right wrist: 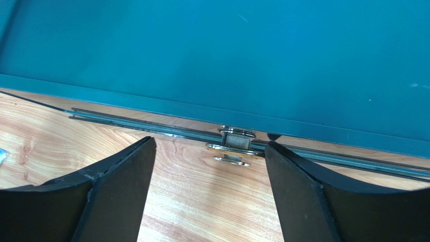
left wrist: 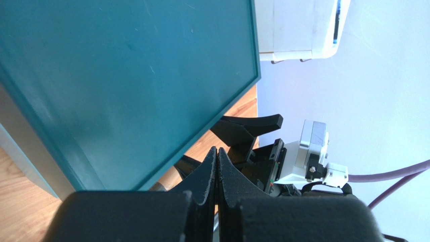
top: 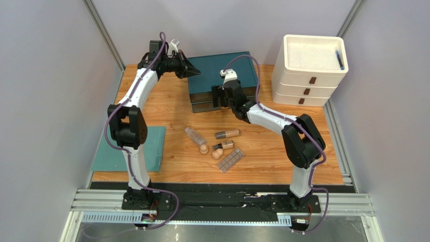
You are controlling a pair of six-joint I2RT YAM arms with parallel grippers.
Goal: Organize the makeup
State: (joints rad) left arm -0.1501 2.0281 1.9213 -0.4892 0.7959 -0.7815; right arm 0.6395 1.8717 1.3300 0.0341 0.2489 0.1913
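Note:
The makeup lies loose on the wooden table in the top view: a clear bottle (top: pixel 195 136), two brown-tinted tubes (top: pixel 227 134) (top: pixel 223 145), two beige sponges (top: pixel 204 148) (top: pixel 217 154) and a flat palette (top: pixel 231 160). A teal box (top: pixel 222 75) stands behind them. My right gripper (top: pixel 222 97) is open at the box's front edge, its fingers either side of the metal latch (right wrist: pixel 233 146), and it is empty (right wrist: pixel 209 146). My left gripper (top: pixel 193 71) is shut with nothing between its tips (left wrist: pixel 217 151), in the air above the box's left side, clear of the teal lid (left wrist: pixel 126 75).
A white three-drawer unit (top: pixel 308 80) stands at the back right, with a blue pen (top: pixel 339 59) in its top tray. A teal mat (top: pixel 151 148) lies at the table's left edge. Grey walls close in both sides.

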